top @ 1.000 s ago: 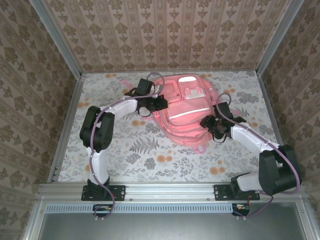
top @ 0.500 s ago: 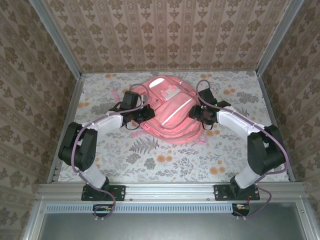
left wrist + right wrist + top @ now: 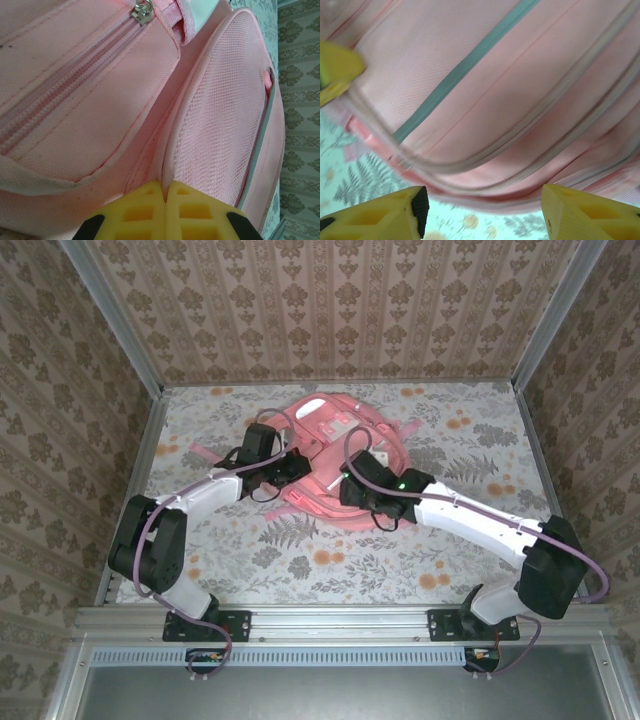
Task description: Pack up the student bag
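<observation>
The student bag point(image 3: 328, 432) is a large pink backpack lying at the back middle of the table. My left gripper point(image 3: 291, 468) is at its left edge. In the left wrist view its yellow fingers point(image 3: 145, 207) are pressed together on a fold of the bag point(image 3: 100, 120), beside the mesh side panel point(image 3: 220, 115), so the left gripper point(image 3: 165, 189) is shut on the fabric. My right gripper point(image 3: 352, 487) is at the bag's near edge. It stands open point(image 3: 482, 202), fingers wide apart, with the bag's lower rim point(image 3: 495, 100) just ahead and nothing between them.
A floral cloth point(image 3: 330, 560) covers the table. Patterned walls and metal frame rails point(image 3: 133, 490) close it in on the left, right and back. A zip pull point(image 3: 143, 11) sits at the top of the bag's front pocket. Pink straps point(image 3: 205, 453) trail left of the bag.
The bag has shifted and turned towards the left with my left gripper still holding it. My right arm has swung left along the bag's near edge, its jaws narrowing slightly.
</observation>
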